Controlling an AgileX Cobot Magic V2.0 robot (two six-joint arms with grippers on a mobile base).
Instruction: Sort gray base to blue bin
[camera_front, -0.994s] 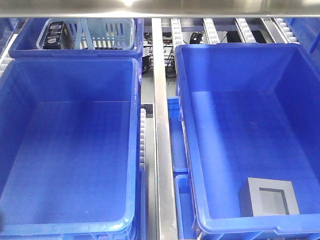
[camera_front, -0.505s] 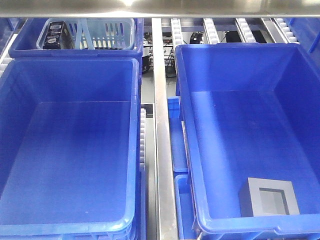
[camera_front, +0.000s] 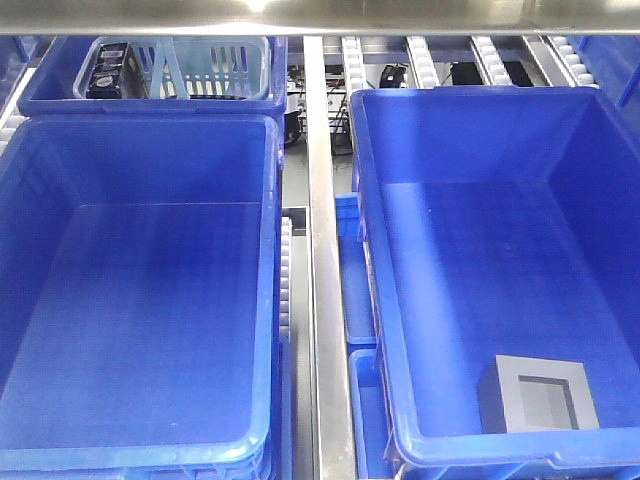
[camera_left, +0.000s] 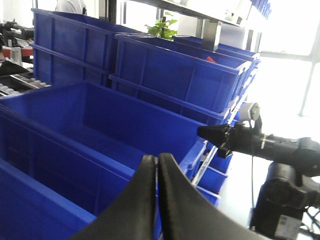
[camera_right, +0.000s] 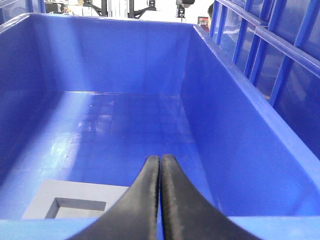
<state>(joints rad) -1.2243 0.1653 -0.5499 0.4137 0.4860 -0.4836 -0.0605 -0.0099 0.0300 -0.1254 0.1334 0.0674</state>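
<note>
The gray base (camera_front: 537, 395) lay in the right blue bin (camera_front: 375, 250)'s near corner. Both end effectors, left (camera_left: 157, 162) and right (camera_right: 160, 162), were closed, empty; retreating clear of the rim seemed wise.

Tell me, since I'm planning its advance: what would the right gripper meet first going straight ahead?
The right gripper, fingers shut, points over the near rim into the deep bright-blue plastic bin. Likely the bin's far wall first; depth is unclear.

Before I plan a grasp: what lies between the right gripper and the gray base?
In the right wrist view, only the bin's near rim separates the shut right gripper from the gray base.
</note>
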